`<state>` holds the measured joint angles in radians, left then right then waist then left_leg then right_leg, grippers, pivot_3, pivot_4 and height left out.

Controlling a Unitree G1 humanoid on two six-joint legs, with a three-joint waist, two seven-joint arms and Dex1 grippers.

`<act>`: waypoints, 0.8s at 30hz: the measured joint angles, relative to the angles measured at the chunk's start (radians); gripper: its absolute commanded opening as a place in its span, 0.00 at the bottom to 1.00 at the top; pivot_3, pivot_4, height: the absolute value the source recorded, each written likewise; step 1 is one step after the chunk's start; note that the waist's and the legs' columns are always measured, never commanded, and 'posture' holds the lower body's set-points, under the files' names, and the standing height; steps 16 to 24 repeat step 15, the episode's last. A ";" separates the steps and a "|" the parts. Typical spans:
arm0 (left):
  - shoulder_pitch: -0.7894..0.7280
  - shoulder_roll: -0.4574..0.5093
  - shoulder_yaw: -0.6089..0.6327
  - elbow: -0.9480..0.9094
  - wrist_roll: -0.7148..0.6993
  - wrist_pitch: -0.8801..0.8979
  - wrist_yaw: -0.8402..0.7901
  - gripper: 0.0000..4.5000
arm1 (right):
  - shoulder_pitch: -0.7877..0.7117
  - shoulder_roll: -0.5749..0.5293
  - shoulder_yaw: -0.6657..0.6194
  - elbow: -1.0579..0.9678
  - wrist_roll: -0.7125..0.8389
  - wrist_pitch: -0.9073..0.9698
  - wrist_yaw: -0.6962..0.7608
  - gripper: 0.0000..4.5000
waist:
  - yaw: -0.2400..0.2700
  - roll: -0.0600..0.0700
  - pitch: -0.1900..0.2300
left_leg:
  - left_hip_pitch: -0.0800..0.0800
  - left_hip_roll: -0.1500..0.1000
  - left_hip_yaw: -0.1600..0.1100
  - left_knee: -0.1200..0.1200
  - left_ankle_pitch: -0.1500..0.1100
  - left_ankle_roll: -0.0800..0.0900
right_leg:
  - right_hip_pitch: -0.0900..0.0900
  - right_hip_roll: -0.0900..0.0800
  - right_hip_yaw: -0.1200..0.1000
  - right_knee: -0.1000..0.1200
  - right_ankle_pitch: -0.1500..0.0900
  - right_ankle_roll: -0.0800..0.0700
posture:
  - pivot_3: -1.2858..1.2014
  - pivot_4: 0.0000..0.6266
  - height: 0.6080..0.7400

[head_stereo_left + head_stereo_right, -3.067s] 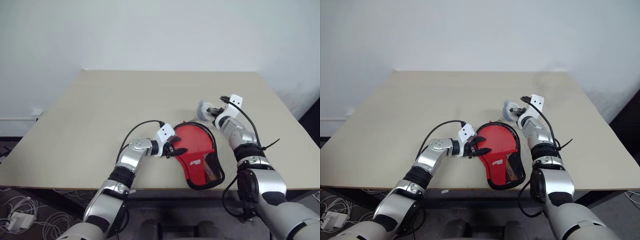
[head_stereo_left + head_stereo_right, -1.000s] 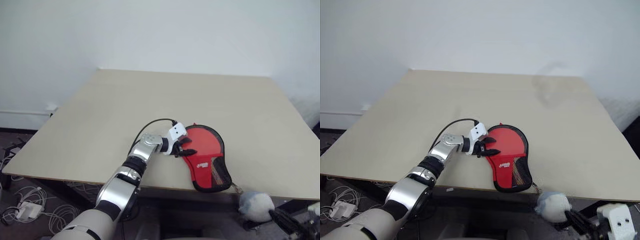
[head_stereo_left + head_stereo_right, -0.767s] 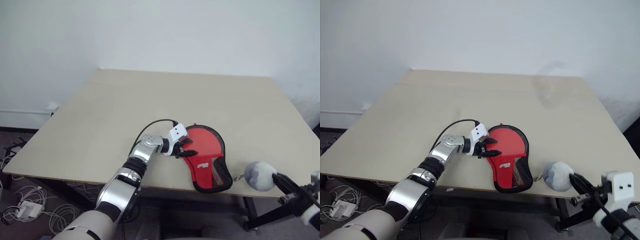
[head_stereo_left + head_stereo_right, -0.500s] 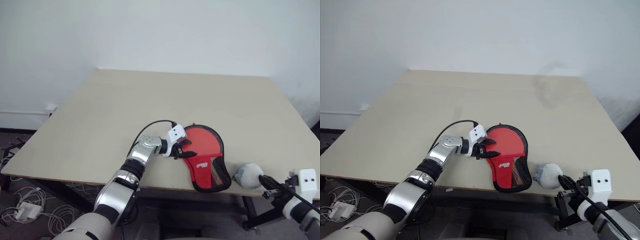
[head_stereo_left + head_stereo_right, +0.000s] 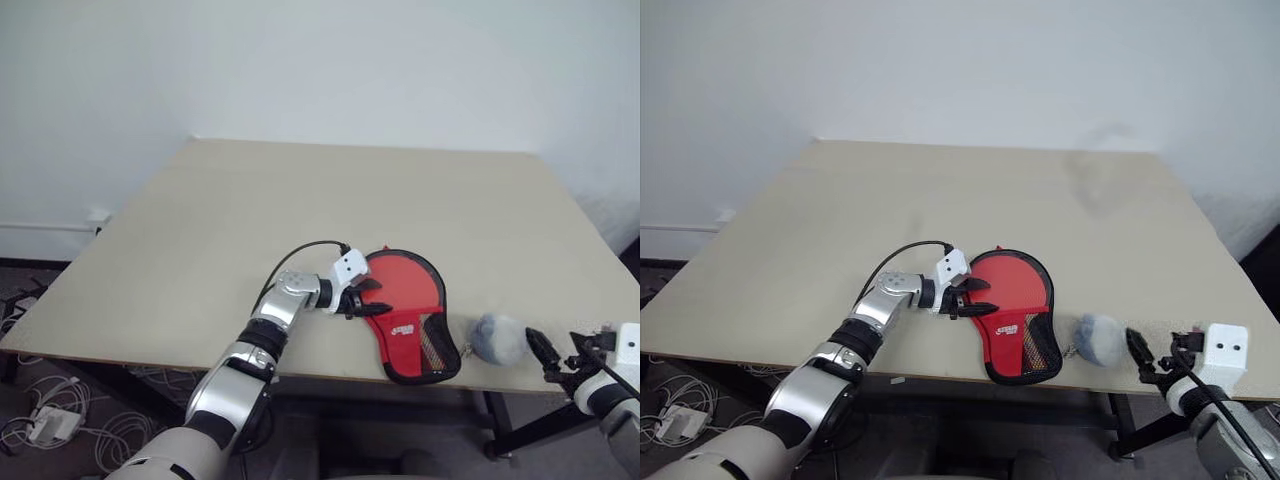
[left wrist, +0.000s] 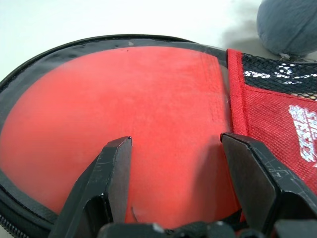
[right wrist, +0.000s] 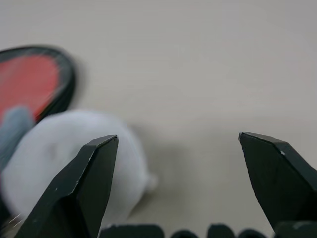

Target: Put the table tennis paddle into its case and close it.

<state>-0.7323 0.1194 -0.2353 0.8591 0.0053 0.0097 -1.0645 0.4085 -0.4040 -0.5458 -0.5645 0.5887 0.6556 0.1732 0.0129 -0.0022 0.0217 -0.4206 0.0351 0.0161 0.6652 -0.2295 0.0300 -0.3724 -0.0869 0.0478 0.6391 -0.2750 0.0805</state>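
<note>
At the tabletop's (image 5: 300, 200) near edge, toward its near right corner, the right gripper (image 5: 1137, 360) is seen with its fingers spread wide and nothing between them. Just beyond its fingertips a pale grey lump (image 5: 497, 337) rests on the tabletop, close to the near edge. It appears to be tied to the case (image 5: 405, 310) by a short cord or chain, though the link is too small to confirm. The case lies flat, red side up, near the middle of the near edge, and looks closed; the table tennis paddle cannot be made out separately. The left gripper (image 5: 366, 297) is held at the case's left rim, fingers parted over the red face and clamping nothing.

A risk is judged here: the lump sits so close to the edge that a nudge from the right gripper could roll it off and drag the case with it.

A few seconds ago the lump was pinched in the right gripper near the table edge; now it has been released onto the tabletop.
</note>
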 measured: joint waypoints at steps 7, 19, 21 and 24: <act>-0.009 0.038 0.066 0.039 -0.041 -0.010 -0.006 0.69 | -0.071 0.066 -0.070 -0.065 0.111 -0.065 0.001 0.89 | -0.014 0.001 0.001 | -0.001 0.001 0.000 -0.001 0.001 0.001 | -0.001 0.002 0.001 0.002 0.001 0.001 | 0.52 0.00 0.91; -0.009 0.231 0.115 -0.118 -0.105 0.102 -0.141 0.69 | -0.181 0.051 0.084 -0.137 0.245 -0.094 0.134 0.89 | -0.014 0.000 0.002 | -0.006 0.001 -0.001 0.001 0.001 0.001 | -0.003 0.001 0.000 0.002 0.001 0.001 | 0.52 0.00 0.91; -0.009 0.231 0.115 -0.118 -0.105 0.102 -0.141 0.69 | -0.181 0.051 0.084 -0.137 0.245 -0.094 0.134 0.89 | -0.014 0.000 0.002 | -0.006 0.001 -0.001 0.001 0.001 0.001 | -0.003 0.001 0.000 0.002 0.001 0.001 | 0.52 0.00 0.91; -0.009 0.231 0.115 -0.118 -0.105 0.102 -0.141 0.69 | -0.181 0.051 0.084 -0.137 0.245 -0.094 0.134 0.89 | -0.014 0.000 0.002 | -0.006 0.001 -0.001 0.001 0.001 0.001 | -0.003 0.001 0.000 0.002 0.001 0.001 | 0.52 0.00 0.91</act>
